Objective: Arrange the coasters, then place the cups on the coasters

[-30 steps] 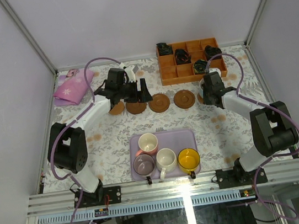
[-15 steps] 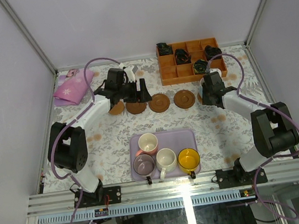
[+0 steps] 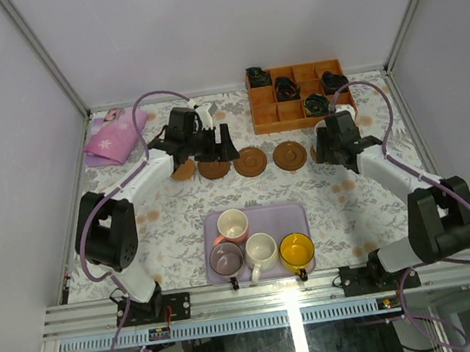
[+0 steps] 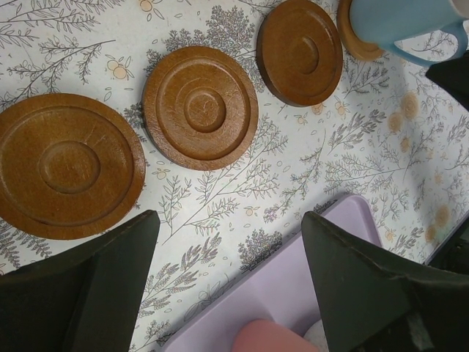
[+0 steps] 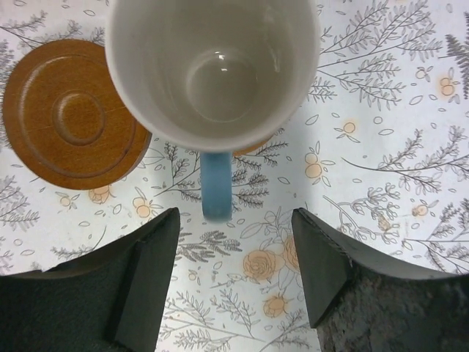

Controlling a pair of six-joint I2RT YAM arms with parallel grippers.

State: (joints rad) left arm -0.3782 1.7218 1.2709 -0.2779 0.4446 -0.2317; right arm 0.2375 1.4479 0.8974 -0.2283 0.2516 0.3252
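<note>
Right claw (image 5: 233,246) is opening — releasing light blue ceramic mug (image 5: 212,73) onto round brown wooden coaster (image 4: 350,38). Left claw (image 4: 229,253) is gaping, empty. First of five placed.

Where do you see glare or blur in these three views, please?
Top external: a bright glare streak crosses the near rail; right wrist: small glints inside the light blue cup; left wrist: coasters crisp, jaws dark, little detail.

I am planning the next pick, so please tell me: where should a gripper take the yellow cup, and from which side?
Probably its rim, from above: the yellow cup stands upright, mouth open. Pinch the right-hand wall, since the white cup crowds its left.
</note>
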